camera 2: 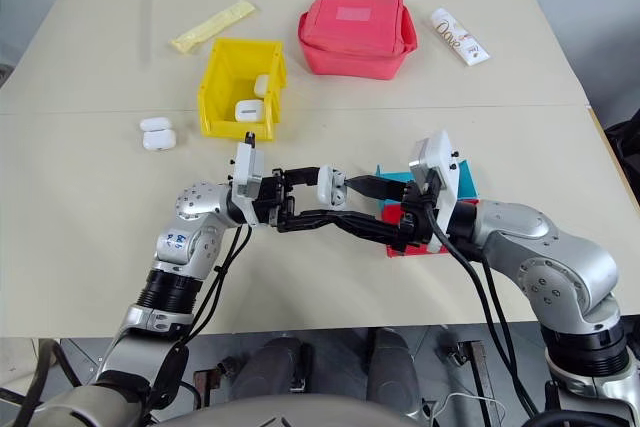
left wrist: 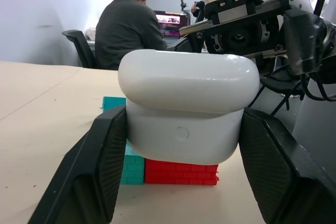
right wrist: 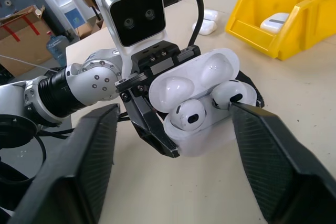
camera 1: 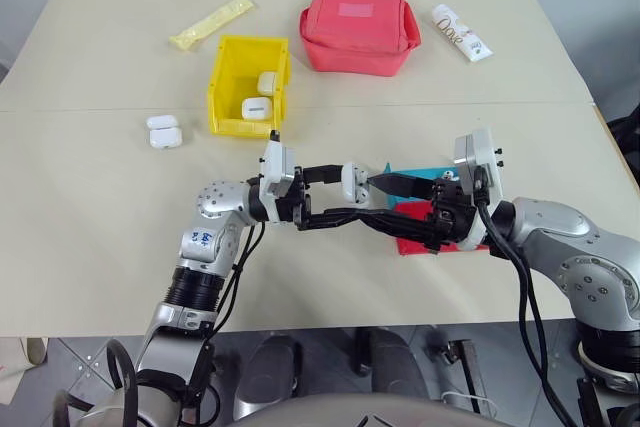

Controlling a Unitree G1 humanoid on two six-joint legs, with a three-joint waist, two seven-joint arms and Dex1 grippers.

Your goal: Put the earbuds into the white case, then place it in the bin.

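My left pincer is closed on the small glossy white rounded case and holds it above the beige table, its hinged lid open. My right pincer points at the case from the other side, its two black ribbed fingers spread apart with the case between them and nothing gripped; one fingertip is just beside an earbud.

Two tiny glossy white earbuds with rounded heads sit in the case, each in its own well.

The bright yellow open-top plastic bin with tall walls stands farther away on the table, well apart from my pincers. Inside it lie two closed white cases. One more white case lies open on the table near the bin's left wall. In all I count four cases.

Under my right pincer lie one shallow teal tray and one red tray, both with a ribbed brick-like texture, touching each other.
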